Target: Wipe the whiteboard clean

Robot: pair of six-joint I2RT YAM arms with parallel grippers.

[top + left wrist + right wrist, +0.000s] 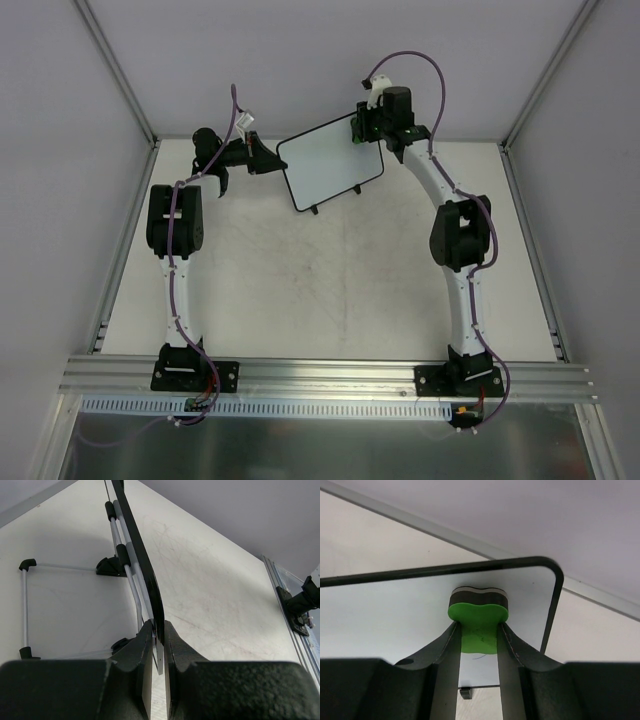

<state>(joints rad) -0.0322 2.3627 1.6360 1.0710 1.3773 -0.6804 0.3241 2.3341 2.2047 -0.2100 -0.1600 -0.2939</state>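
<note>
The small rectangular whiteboard with a thin black rounded frame stands tilted near the middle of the table's far edge, and its face looks clean from above. The left gripper is clamped on the board's left edge, pinching the frame from both faces. The right gripper is closed on a green foam eraser block, whose dark felt side presses on the board's face near its far right corner.

The board looks light and stiff, with a slick face. I judge the rim the only sound place to hold, and a one-edge pinch may let it pivot under wiping pressure. Its thin wire stand looks flimsy, and I cannot tell whether its feet touch the table. The pale, scuffed tabletop is ringed by plain grey walls, with an aluminium rail along its near edge.
</note>
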